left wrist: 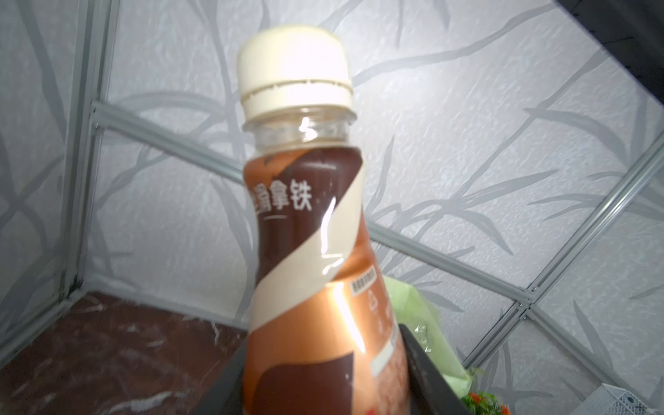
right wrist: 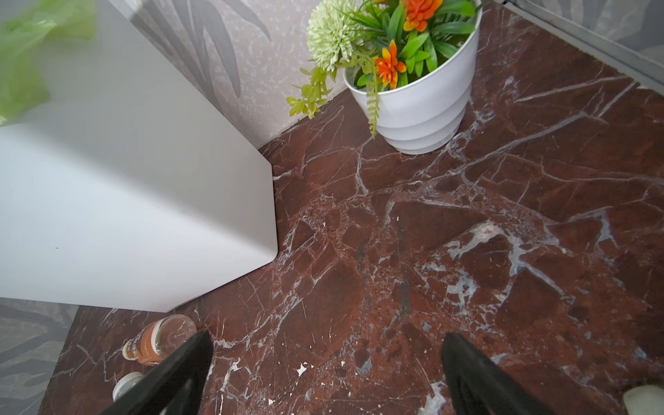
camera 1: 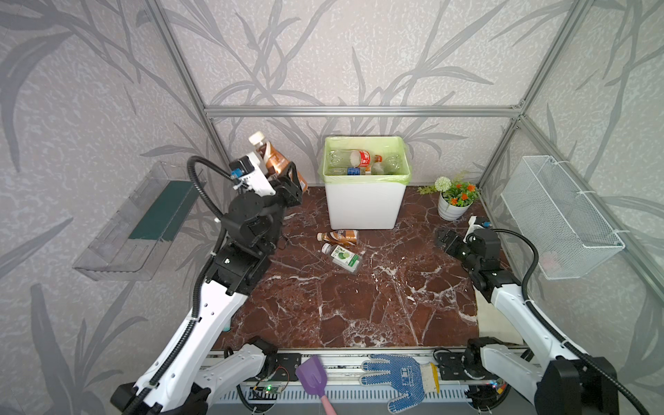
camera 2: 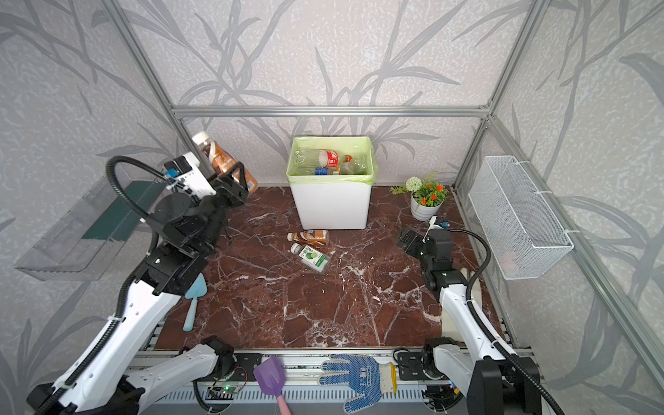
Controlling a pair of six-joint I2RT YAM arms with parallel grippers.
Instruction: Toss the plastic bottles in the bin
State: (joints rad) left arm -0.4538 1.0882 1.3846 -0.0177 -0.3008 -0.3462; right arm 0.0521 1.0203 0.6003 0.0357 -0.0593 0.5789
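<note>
My left gripper point(camera 1: 289, 178) is shut on a brown latte bottle point(camera 1: 271, 156) with a cream cap, held tilted in the air left of the bin point(camera 1: 364, 204). In the left wrist view the bottle point(left wrist: 309, 222) fills the middle between the dark fingers point(left wrist: 425, 370). The white bin with a green liner holds several bottles point(camera 1: 363, 160). On the marble in front of it lie a brown bottle point(camera 1: 337, 236) and a clear bottle with a green label point(camera 1: 341, 256). My right gripper point(right wrist: 327, 339) stands open over bare marble, right of the bin point(right wrist: 125, 197).
A white flower pot point(camera 1: 453, 208) stands at the back right. A wire mesh basket point(camera 1: 560, 219) hangs on the right wall and a clear shelf point(camera 1: 136, 222) on the left. A teal trowel point(camera 2: 194, 301), purple scoop point(camera 1: 312, 377) and blue glove point(camera 1: 399, 381) lie near the front.
</note>
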